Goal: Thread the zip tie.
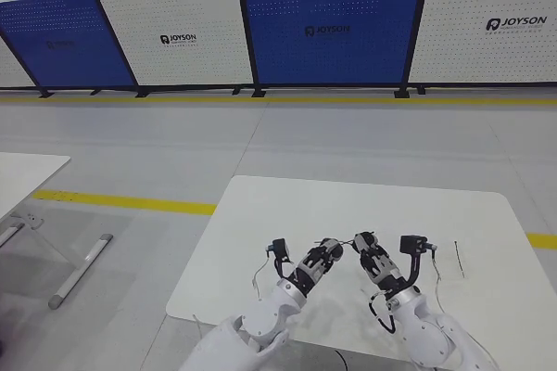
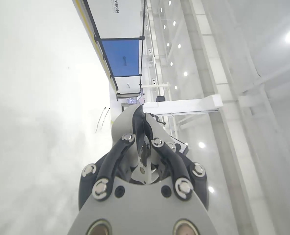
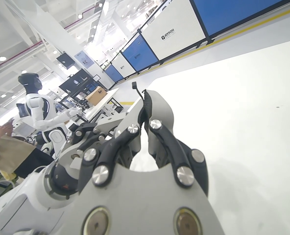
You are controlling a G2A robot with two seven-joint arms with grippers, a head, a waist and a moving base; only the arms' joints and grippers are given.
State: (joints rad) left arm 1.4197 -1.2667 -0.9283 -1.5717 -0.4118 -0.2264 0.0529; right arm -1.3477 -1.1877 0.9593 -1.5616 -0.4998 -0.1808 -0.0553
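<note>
Zip tie (image 3: 134, 85): thin, light, springy black strap, probably slippery; right tool (image 3: 145, 96) clamps it just below the head, left tool (image 2: 139, 111) clamps the strap.

L gripper (image 2: 141, 113) pinches zip tie (image 2: 144, 133); 2nd tie (image 2: 103, 118) on table (image 2: 37, 74)

Short dark logo print is sitting near the top of each white fence panel (image 1: 178, 39). Fainter print of the same kind is showing on the blue fence panels (image 1: 326, 31). A hanging poster (image 3: 84, 59) is carrying print too small to read.
</note>
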